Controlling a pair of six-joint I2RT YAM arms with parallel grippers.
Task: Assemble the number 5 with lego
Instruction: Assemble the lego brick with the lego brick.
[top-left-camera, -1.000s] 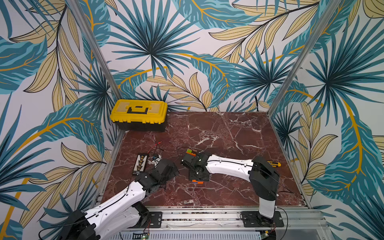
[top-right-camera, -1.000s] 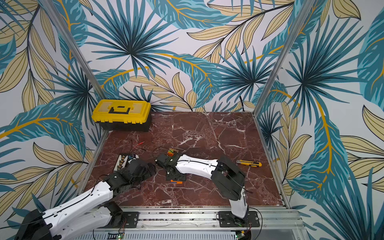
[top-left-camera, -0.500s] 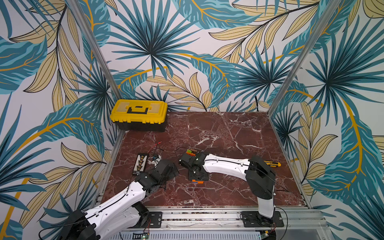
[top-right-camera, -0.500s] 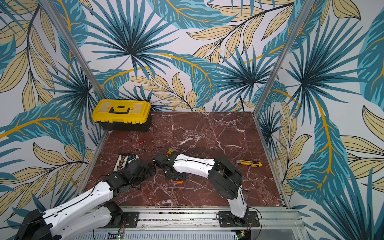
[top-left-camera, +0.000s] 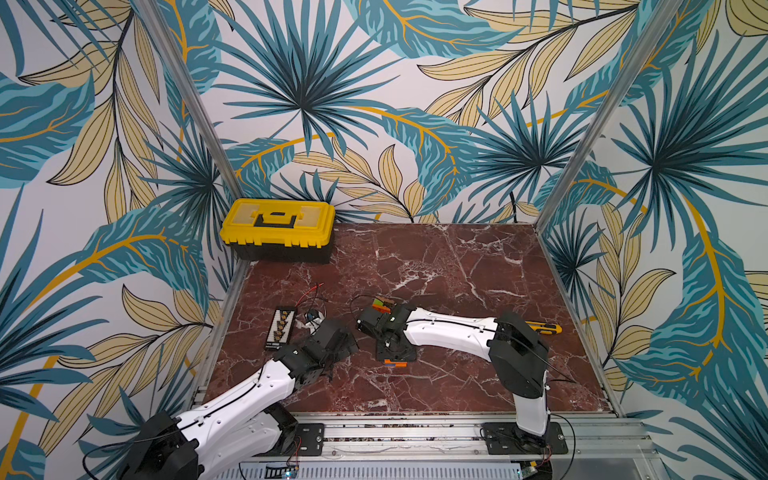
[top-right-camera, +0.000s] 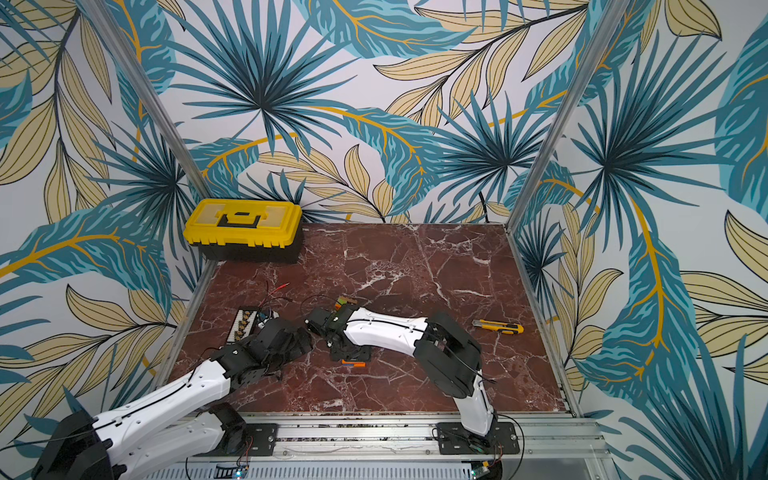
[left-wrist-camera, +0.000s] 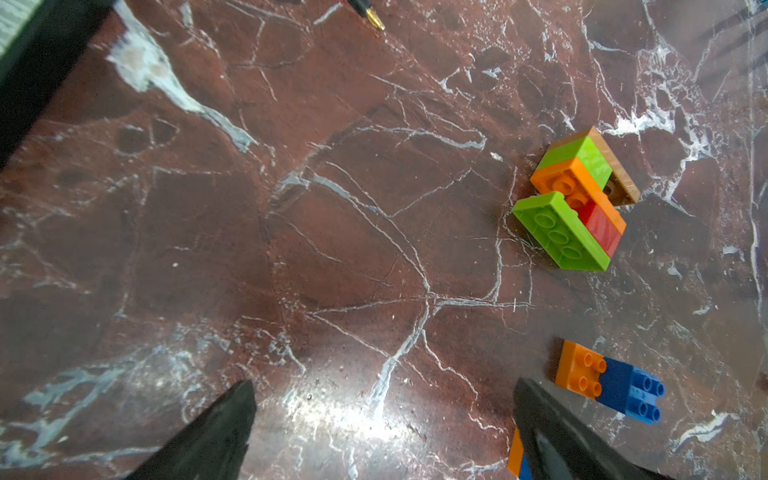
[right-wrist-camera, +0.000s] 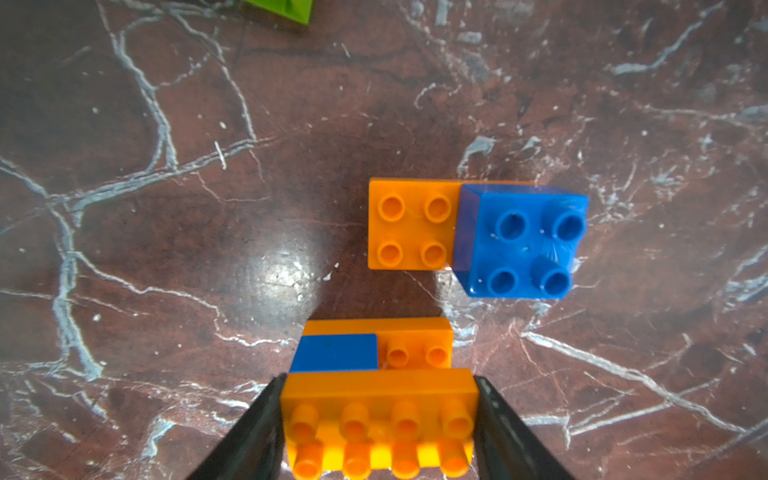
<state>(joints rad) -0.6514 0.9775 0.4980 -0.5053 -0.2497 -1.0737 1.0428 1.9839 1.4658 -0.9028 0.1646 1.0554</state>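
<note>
In the right wrist view my right gripper is shut on the ends of an oblong orange lego brick joined to a blue and an orange brick. Just beyond it an orange/blue cluster lies on the marble. The left gripper hangs open over bare marble with nothing between its fingers. A green/orange/red/tan cluster lies further off, also seen in both top views. An orange/blue strip shows below the right gripper.
A yellow toolbox stands at the back left corner. A black strip with yellow marks and thin wires lie near the left edge. A yellow utility knife lies at the right, behind the right arm's elbow.
The right arm's elbow has shifted slightly to the left while its gripper stays shut on the orange brick. The left arm's elbow has shifted slightly to the right.
</note>
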